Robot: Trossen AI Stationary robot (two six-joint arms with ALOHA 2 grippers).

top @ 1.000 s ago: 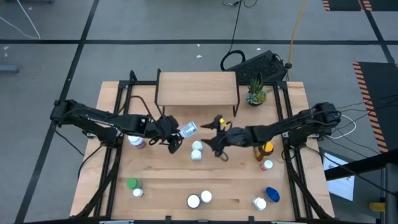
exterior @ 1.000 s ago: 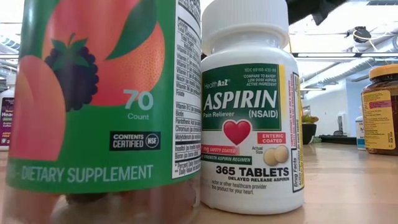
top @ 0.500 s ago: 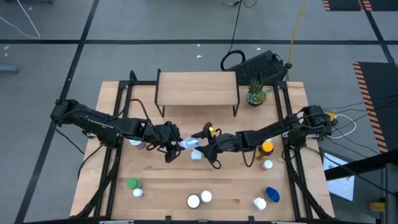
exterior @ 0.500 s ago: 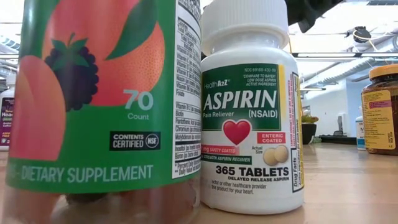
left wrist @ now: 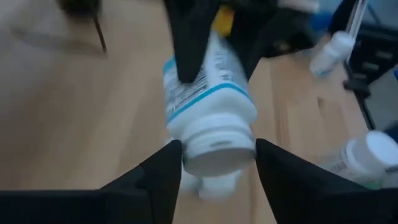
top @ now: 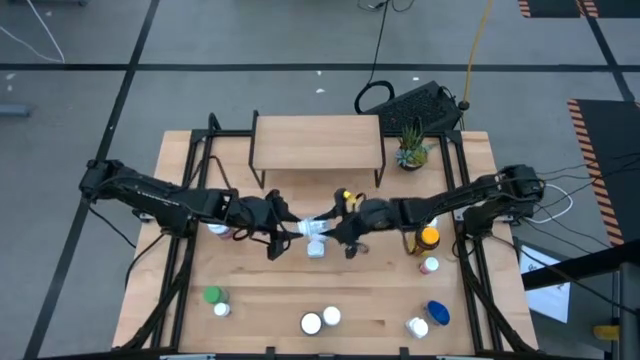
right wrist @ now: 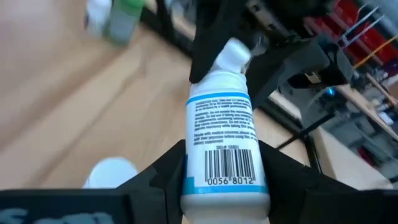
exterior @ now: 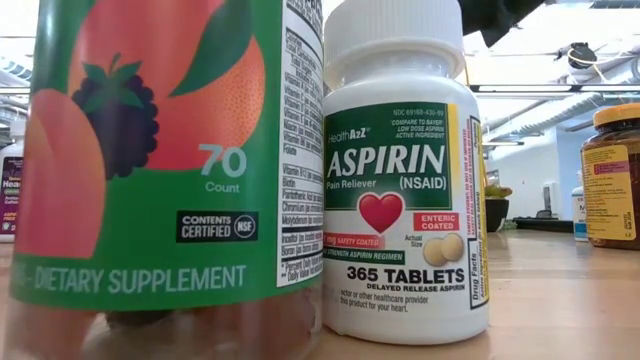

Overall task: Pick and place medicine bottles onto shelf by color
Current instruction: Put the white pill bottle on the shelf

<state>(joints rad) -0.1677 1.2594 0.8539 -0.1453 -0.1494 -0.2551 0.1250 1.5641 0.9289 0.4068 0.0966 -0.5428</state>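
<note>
grey floor with taped lines around a wooden table (top: pixel 260 290); black object with a looped handle and small potted plant (top: pixel 411 150) at upper right of the high view.

high view: shelf (top: pixel 317 142) sits upper centre of the table, top bare. left gripper (top: pixel 290 228) and right gripper (top: pixel 335 225) meet at frame centre, both on one white bottle with blue band (top: pixel 315 228) lying crosswise between them, above a standing white bottle (top: pixel 316 249). pink-labelled bottle (top: pixel 218 229) left of centre under the left arm. amber bottle (top: pixel 428 239) and white-capped bottle (top: pixel 430 266) at right. green bottle (top: pixel 212 295) lower left; two white caps (top: pixel 321 320) bottom centre; blue bottle (top: pixel 437 312) lower right.

low view: supplement bottle (exterior: pixel 160 160) fills the left, aspirin bottle (exterior: pixel 400 180) centre, amber bottle at the right edge. grippers not seen here.

left wrist view: fingers (left wrist: pixel 163 180) flank the cap end of the banded bottle, touching both sides; the right arm's dark fingers clamp its far end.

right wrist view: fingers (right wrist: pixel 165 171) pressed on the bottle's base end by the barcode; cap end sits in the left claw.
</note>
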